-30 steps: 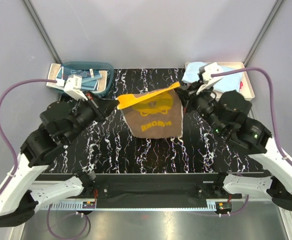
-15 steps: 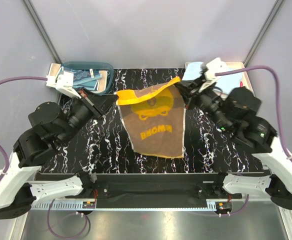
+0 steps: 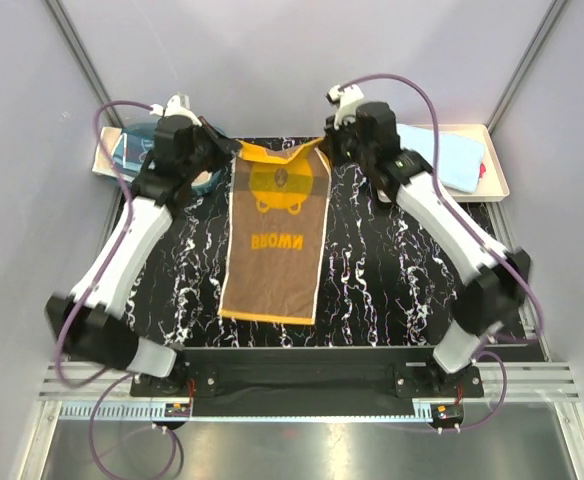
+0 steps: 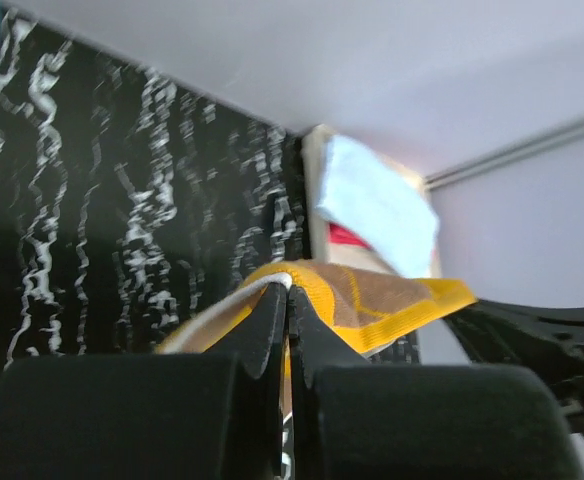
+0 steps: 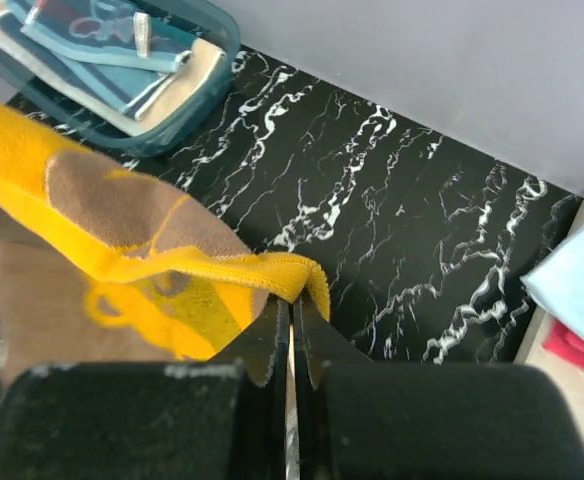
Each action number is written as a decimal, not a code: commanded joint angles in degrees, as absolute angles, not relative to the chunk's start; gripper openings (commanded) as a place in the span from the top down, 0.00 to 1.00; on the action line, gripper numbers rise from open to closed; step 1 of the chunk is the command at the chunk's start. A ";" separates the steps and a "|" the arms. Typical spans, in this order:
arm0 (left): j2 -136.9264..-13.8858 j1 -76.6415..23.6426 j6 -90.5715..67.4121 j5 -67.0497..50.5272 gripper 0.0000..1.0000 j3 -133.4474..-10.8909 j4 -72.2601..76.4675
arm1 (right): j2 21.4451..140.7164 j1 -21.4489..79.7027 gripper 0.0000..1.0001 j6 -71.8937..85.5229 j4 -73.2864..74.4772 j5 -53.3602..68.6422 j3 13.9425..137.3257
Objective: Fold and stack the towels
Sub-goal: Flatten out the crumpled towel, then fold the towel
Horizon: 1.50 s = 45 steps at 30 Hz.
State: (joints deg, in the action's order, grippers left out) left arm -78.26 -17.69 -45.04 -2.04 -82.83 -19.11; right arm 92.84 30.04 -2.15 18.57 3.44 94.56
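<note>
**Bear towel spread out, no fold made yet**

Both arms reach to the far edge of the table (image 3: 172,260). The left gripper (image 3: 234,152) is clenched on one far corner of the orange-yellow bear towel (image 3: 277,250), and the right gripper (image 3: 324,148) is pinched tight on the other. That edge hangs lifted between them. The rest of the cloth runs flat and unfolded down the middle of the table toward the near edge, lettering up.

The task looks to be at an early stage. This towel is laid out full length with no fold in it. The teal basin (image 5: 212,80) at the far-left corner holds blue and teal cloths (image 5: 122,60) waiting their turn. On the cream tray (image 3: 496,150) at the far-right corner a light blue towel (image 3: 452,155) lies over a red one (image 5: 582,350), apparently the stack begun. Left to do: fold this towel, place it there, then work through the basin.
</note>
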 commanded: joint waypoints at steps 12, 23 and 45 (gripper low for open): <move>-108.80 -5.80 -45.17 -20.30 1.00 -95.72 -7.47 | 124.45 21.88 1.00 -0.35 21.00 15.38 122.08; -103.72 -5.89 -48.95 -18.81 1.00 -76.04 -1.67 | 118.40 21.97 1.00 2.20 19.69 21.79 103.99; -93.95 -6.77 -47.73 -16.88 0.48 -53.17 1.50 | 107.74 25.58 0.52 20.21 16.08 7.82 77.69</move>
